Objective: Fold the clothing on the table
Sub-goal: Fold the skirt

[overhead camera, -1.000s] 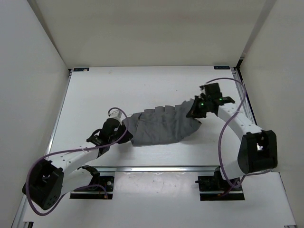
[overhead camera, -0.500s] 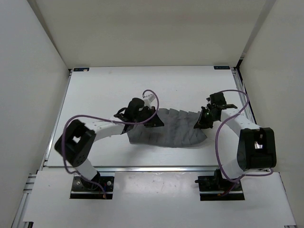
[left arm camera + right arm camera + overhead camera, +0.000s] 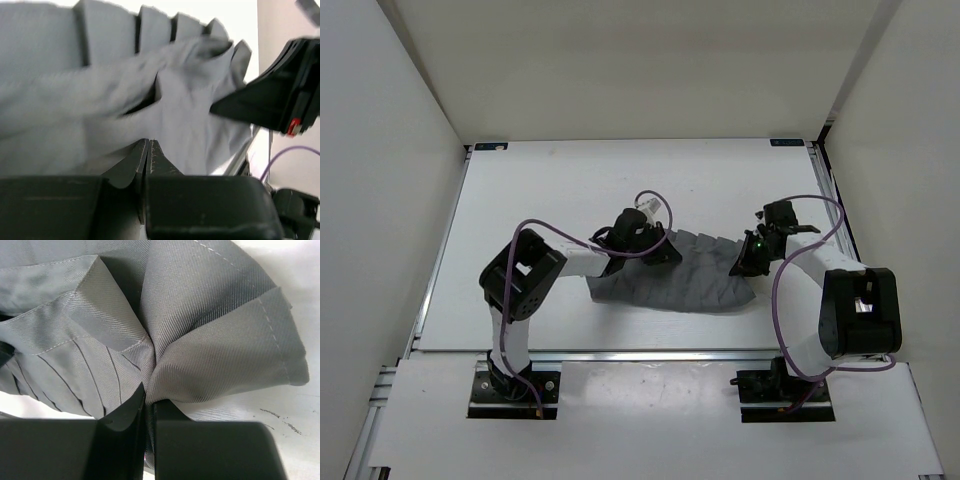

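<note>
Now | slides closed left fingers [image 3: 131, 167] over middle of skirt | pinches right end with right fingers [image 3: 122, 415] | lies on table [image 3: 540, 190]

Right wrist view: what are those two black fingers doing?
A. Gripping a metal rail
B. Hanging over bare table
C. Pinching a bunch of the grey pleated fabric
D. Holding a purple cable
C: the right gripper has its fingers closed on a gathered fold of the clothing, and the fabric fans out from that pinch.
</note>
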`<state>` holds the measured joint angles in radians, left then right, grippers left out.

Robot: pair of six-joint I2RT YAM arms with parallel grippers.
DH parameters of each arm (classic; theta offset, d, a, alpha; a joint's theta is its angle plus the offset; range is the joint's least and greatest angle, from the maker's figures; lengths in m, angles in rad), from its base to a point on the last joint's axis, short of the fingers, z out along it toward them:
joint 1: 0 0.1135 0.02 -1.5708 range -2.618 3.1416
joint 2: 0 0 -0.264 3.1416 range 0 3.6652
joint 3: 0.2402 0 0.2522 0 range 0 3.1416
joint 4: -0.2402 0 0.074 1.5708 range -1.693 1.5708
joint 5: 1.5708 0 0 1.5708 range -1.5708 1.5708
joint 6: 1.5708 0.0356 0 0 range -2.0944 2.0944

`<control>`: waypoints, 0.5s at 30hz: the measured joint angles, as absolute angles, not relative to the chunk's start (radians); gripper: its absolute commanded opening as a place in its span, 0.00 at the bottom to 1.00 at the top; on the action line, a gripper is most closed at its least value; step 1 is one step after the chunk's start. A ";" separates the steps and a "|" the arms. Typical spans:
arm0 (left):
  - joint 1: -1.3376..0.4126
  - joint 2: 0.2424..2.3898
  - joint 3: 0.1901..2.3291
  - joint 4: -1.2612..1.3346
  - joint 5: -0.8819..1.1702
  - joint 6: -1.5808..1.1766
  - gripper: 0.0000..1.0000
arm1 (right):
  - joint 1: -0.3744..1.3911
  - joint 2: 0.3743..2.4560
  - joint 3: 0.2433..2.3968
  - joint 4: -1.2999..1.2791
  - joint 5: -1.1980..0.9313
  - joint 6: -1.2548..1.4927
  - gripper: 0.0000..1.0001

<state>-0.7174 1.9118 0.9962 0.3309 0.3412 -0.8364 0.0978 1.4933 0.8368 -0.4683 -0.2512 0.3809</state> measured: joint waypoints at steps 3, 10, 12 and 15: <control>-0.739 1.932 1.013 0.350 0.275 -0.839 0.00 | 0.096 1.493 0.823 -0.467 -0.258 0.379 0.00; -0.804 1.988 1.137 0.225 0.064 -0.747 0.00 | 0.109 1.491 0.821 -0.468 -0.260 0.377 0.00; -0.824 1.988 1.155 0.192 0.002 -0.716 0.00 | 0.114 1.491 0.821 -0.468 -0.260 0.376 0.00; -0.842 1.999 1.187 0.141 -0.060 -0.676 0.00 | 0.120 1.487 0.821 -0.469 -0.260 0.377 0.00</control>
<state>-0.8425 1.9991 1.1873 0.1413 -0.0601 -0.6758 0.1196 1.4868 0.8207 -0.4686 -0.2600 0.3767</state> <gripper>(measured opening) 0.103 0.049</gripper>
